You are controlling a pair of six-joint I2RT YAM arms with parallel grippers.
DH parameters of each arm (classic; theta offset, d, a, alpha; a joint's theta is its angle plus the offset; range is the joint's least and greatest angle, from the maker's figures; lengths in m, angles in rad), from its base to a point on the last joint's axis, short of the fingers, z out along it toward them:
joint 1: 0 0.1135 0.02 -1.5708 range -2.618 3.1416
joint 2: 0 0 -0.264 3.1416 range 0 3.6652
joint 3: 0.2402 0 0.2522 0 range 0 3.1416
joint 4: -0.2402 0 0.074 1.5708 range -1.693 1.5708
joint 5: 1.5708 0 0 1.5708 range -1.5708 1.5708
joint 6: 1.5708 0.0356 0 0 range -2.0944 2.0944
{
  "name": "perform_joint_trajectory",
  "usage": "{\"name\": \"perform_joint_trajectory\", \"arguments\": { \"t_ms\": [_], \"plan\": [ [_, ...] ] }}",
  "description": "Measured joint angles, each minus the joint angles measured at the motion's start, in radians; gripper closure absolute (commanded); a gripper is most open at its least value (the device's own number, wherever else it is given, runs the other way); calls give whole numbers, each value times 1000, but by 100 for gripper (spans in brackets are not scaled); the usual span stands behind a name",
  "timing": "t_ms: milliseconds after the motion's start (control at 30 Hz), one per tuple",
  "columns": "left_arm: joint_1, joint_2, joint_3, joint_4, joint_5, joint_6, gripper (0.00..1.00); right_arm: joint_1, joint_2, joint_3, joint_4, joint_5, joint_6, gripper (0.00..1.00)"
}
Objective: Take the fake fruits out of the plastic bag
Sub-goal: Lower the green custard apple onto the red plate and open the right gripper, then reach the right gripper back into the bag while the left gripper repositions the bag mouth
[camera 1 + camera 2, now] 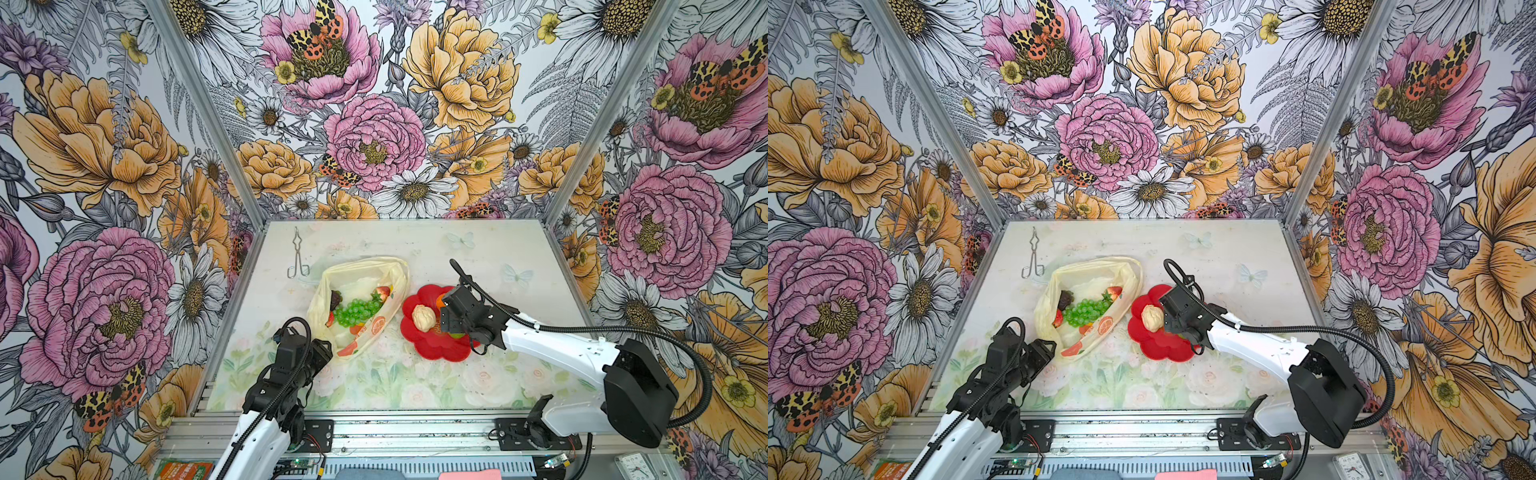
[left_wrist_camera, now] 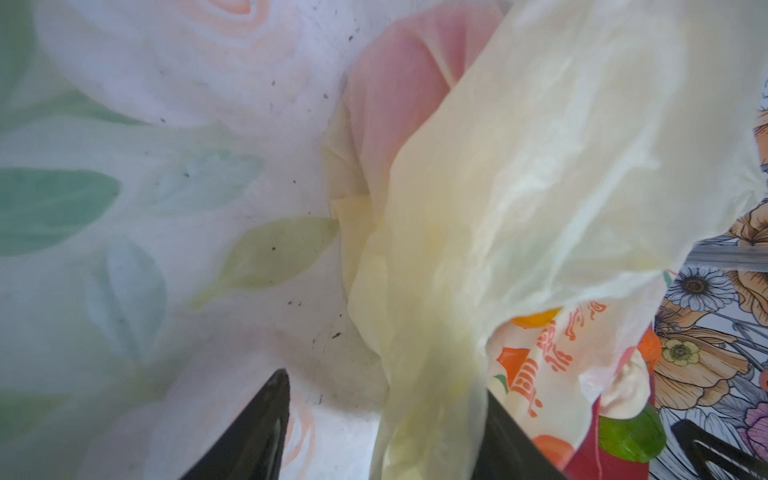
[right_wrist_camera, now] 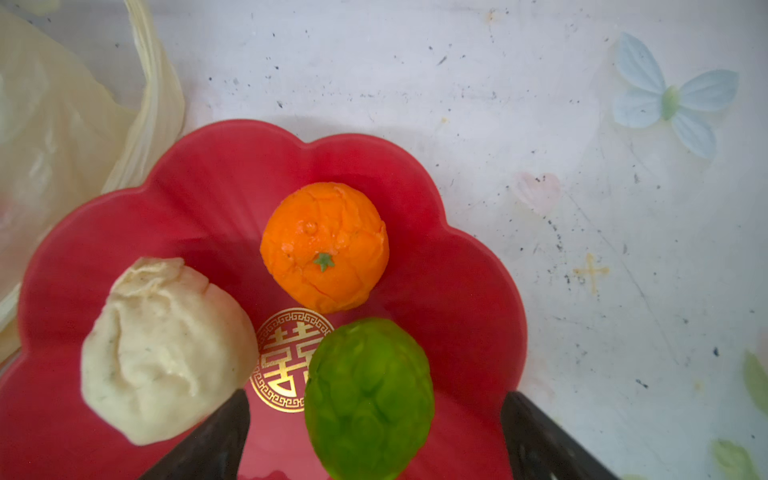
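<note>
Three fruits [image 3: 324,247]: laid on red plate [image 3: 208,166], open table [image 3: 540,104] beyond rim.
Plastic bag [image 1: 361,270]: crinkled, translucent.
Left gripper [image 2: 386,386], right gripper [image 3: 376,395]: parted, nothing clamped.

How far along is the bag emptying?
Done: cream piece, orange and green fruit lie on the red plate. In hand: nothing; right gripper open around the green fruit, left gripper open astride the bag. Left: grapes, a strawberry and a dark brown fruit, at least, inside it.

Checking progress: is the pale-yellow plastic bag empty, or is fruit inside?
Not empty. The pale-yellow plastic bag lies open, with a green plastic grape bunch, a red strawberry and a dark brown fruit inside.
</note>
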Motion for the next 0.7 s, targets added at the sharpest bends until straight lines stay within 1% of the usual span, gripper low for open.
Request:
{"name": "perform_joint_trajectory", "arguments": {
  "t_ms": [100,133,267,400,500,567,700],
  "plan": [
    [0,32,27,-33,-25,-6,18,0,-67,0,-4,6,0,2],
    [-3,43,35,-43,-34,-9,17,1,-80,0,-6,7,0,2],
    [-47,83,111,-101,-93,-16,13,1,-118,0,-9,15,0,2],
    [-85,143,253,-148,-197,4,10,8,-130,1,-15,23,0,2],
    [-90,194,334,-140,-254,26,9,13,-137,4,-18,26,0,2],
    [-117,282,402,-175,-306,55,9,29,-136,15,-25,36,0,2],
    [-180,533,552,-138,-385,125,11,98,-132,55,-17,44,0,3]
  ]
}}
